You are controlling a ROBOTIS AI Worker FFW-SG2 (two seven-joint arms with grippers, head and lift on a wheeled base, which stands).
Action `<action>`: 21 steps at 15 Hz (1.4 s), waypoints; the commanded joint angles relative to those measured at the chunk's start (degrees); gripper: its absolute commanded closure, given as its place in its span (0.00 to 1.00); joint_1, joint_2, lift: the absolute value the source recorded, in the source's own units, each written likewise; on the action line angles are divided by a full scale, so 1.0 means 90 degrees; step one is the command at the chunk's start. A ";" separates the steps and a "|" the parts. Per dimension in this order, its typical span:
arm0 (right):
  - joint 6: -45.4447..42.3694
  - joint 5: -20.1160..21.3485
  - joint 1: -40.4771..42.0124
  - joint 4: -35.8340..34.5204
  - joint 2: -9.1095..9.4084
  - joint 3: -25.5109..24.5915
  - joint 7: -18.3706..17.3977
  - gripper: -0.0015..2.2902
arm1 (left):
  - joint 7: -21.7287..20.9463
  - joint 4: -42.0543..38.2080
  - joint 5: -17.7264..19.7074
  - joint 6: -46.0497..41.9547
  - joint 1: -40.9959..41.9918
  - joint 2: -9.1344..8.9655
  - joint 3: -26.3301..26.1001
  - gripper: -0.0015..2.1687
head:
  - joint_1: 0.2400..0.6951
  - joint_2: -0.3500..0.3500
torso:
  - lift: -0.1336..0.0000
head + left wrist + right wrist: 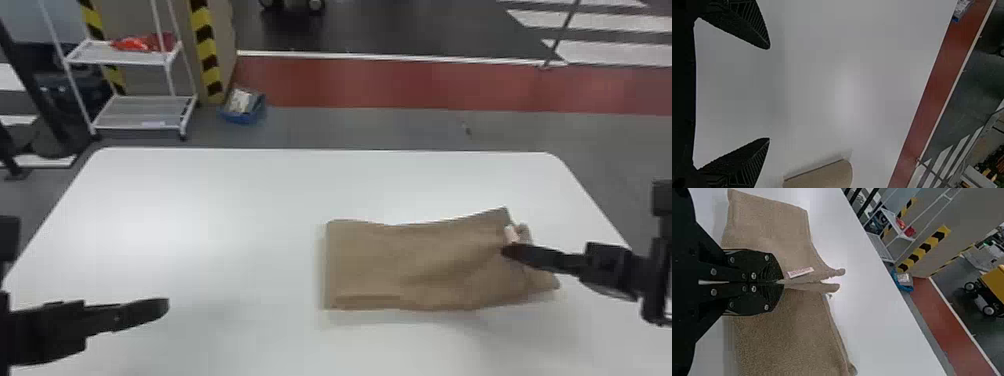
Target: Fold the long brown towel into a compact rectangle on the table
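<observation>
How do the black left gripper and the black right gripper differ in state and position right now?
The left gripper has its fingers spread wide; the right gripper is shut on the brown towel, beside its pale label.
The left gripper is over the white table's left part; the right gripper is at the towel's right end.
Both have two black fingers.

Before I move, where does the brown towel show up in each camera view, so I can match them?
Head view: the towel lies right of centre on the table.
Left wrist view: a piece peeks in at the edge, to one side of the left pincer.
Right wrist view: it spreads either side of the right pincer.
Shared landmark: the red floor strip.
</observation>
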 commanded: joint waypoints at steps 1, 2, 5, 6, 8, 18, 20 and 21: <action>0.0013 0.0089 -0.0055 0.0145 0.0020 0.0141 -0.0018 0.58 | 0.0000 -0.0025 -0.0009 0.0047 0.0044 -0.0013 -0.0004 0.02 | 1.00 0.40 | 0.08; 0.0013 0.0099 -0.0094 0.0194 0.0010 0.0200 -0.0018 0.58 | 0.0000 -0.0025 -0.0009 0.0047 0.0083 -0.0013 -0.0004 0.02 | 1.00 0.40 | 0.08; 0.0013 -0.0067 -0.0269 0.0223 -0.0126 0.0112 0.0011 0.58 | 0.0000 -0.0074 -0.0019 0.0047 0.0093 -0.0013 0.0025 0.02 | 1.00 0.41 | 0.08; 0.0013 -0.0135 -0.0299 0.0223 -0.0263 -0.0015 0.0011 0.58 | 0.0000 -0.0074 -0.0019 0.0047 0.0093 -0.0013 0.0025 0.02 | 1.00 0.41 | 0.08; 0.0013 -0.0184 -0.0240 0.0369 -0.0429 -0.0132 0.0050 0.58 | -0.0029 -0.0064 -0.0009 0.0047 0.0103 0.0007 0.0065 0.02 | 1.00 0.39 | 0.08; -0.0586 -0.0370 -0.0767 0.1463 -0.0800 -0.0249 0.0324 0.58 | -0.0039 -0.0064 -0.0048 0.0047 0.0269 -0.0003 0.0084 0.02 | 1.00 0.35 | 0.08; -0.0879 -0.0145 -0.0758 0.2098 -0.0898 -0.0259 0.0343 0.58 | -0.0039 -0.0044 -0.0048 0.0047 0.0386 -0.0003 0.0113 0.02 | 1.00 0.32 | 0.08; -0.1152 -0.0096 -0.0738 0.2332 -0.0859 -0.0210 0.0343 0.58 | -0.0039 -0.0044 -0.0048 0.0047 0.0396 -0.0013 0.0104 0.02 | 1.00 0.29 | 0.08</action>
